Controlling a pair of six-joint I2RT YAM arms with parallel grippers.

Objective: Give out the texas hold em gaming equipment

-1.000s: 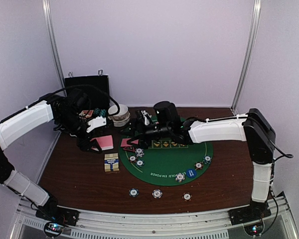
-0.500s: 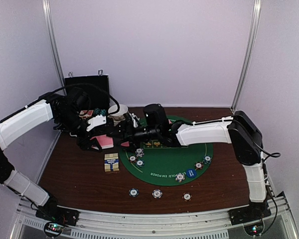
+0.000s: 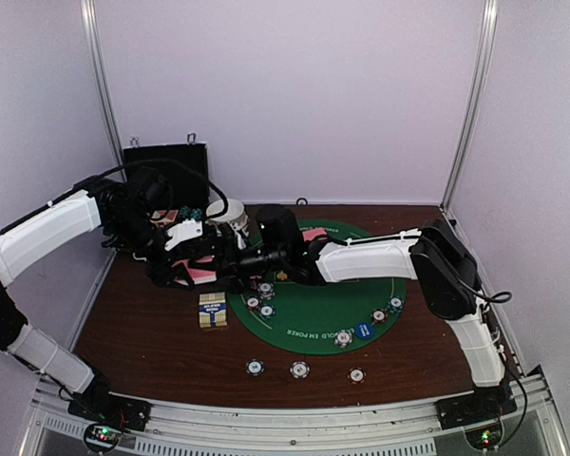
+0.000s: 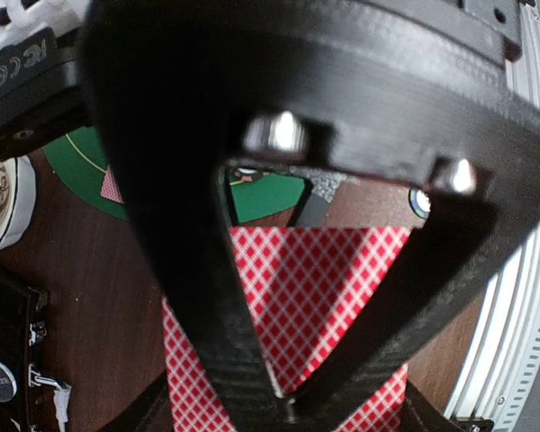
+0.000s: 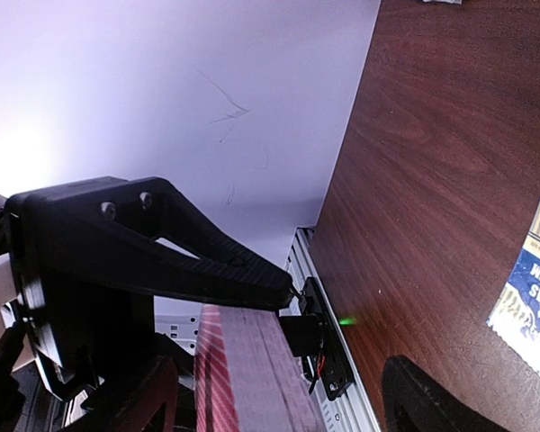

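The left tool [image 4: 283,396] is clenched on the deck of pink-backed cards [image 4: 315,288], its fingertips apart with the checked back between them. The deck is held well above the desk [image 3: 142,332] at the left, beside the left rim of the green mat [image 3: 313,309]. The right tool [image 5: 342,331] is released, jaws well apart, and the deck's edge is seen between them. Whether either finger touches it cannot be told.

Much of the task is judged done. A cluster of poker chips [image 3: 259,299] lies at the left of the mat. More chips lie with a blue marker button [image 3: 364,331] at its near right. Three chips [image 3: 299,369] are set in a row on the desk beyond the mat's near edge, and one pink card [image 4: 112,186] is seen on the mat. Dealing out the deck is judged to be what is left.

The deck's back is turned upward. Its long axis appears to run left to right, with the free short end pointed right toward the mat and the right tool.
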